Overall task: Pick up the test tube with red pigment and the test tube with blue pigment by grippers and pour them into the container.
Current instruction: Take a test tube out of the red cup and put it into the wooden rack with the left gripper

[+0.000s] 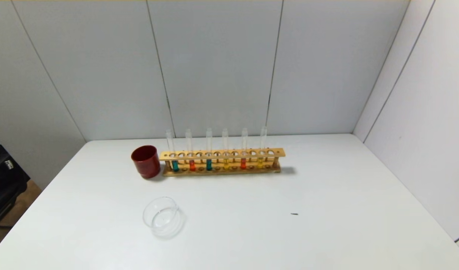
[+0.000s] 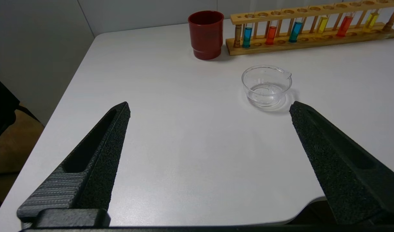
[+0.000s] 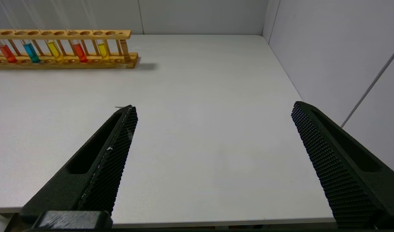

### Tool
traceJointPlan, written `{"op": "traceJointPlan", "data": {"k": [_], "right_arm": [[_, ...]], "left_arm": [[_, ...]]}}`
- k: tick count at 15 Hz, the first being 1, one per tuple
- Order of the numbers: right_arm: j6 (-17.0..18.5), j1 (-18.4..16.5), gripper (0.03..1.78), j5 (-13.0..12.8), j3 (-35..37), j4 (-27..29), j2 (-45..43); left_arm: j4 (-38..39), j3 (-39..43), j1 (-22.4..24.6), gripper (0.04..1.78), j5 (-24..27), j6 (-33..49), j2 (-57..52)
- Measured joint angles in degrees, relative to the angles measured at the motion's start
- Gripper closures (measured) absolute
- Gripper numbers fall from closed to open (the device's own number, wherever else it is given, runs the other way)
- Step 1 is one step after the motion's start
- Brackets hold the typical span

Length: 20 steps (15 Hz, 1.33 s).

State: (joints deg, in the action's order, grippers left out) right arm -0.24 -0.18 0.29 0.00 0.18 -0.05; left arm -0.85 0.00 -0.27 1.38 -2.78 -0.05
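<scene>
White tabletop [image 1: 327, 195] meets pale panelled walls at its far edge. Along that far side stands a wooden rack [image 1: 222, 162] holding six slim clear glass tubes upright. From the left they hold teal-blue, orange-red, teal-blue, yellow, orange-red and yellow liquid. One test tube with blue pigment [image 1: 174, 165] stands leftmost, with a test tube with red pigment [image 1: 192, 165] next to it. A dark red cup [image 1: 146, 161] sits just left of the rack. Nearer, a shallow clear glass container [image 1: 163, 216] with a pouring lip looks empty. Left gripper [image 2: 210, 108] and right gripper [image 3: 213, 108] hover at the table's near edge, textured black fingers spread wide, holding nothing.
</scene>
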Motion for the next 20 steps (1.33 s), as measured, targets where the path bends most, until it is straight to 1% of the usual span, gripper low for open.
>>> {"op": "traceJointPlan", "data": {"k": [6, 9, 11, 13, 15, 18, 20], "right_arm": [[0.0, 0.0, 0.06, 0.0, 0.0, 0.0, 0.0], [0.0, 0.0, 0.06, 0.0, 0.0, 0.0, 0.0], [0.0, 0.0, 0.06, 0.0, 0.0, 0.0, 0.0], [0.0, 0.0, 0.06, 0.0, 0.0, 0.0, 0.0], [0.0, 0.0, 0.06, 0.0, 0.0, 0.0, 0.0], [0.0, 0.0, 0.06, 0.0, 0.0, 0.0, 0.0], [0.0, 0.0, 0.06, 0.0, 0.0, 0.0, 0.0]], "left_arm": [[0.1, 0.0, 0.0, 0.07, 0.0, -0.6, 0.0], [-1.6, -2.1, 0.0, 0.07, 1.4, -2.2, 0.0], [-5.7, -7.1, 0.0, 0.07, 3.4, -2.3, 0.3], [-12.3, -14.7, 0.0, 0.07, 5.6, -2.3, 1.4], [-15.9, -21.1, -0.1, 0.07, 7.1, -2.3, 5.9], [-15.7, -29.6, -0.4, 0.07, 7.7, -2.3, 17.5], [-13.6, -35.5, -0.5, 0.07, 7.9, -2.2, 27.6]]}}
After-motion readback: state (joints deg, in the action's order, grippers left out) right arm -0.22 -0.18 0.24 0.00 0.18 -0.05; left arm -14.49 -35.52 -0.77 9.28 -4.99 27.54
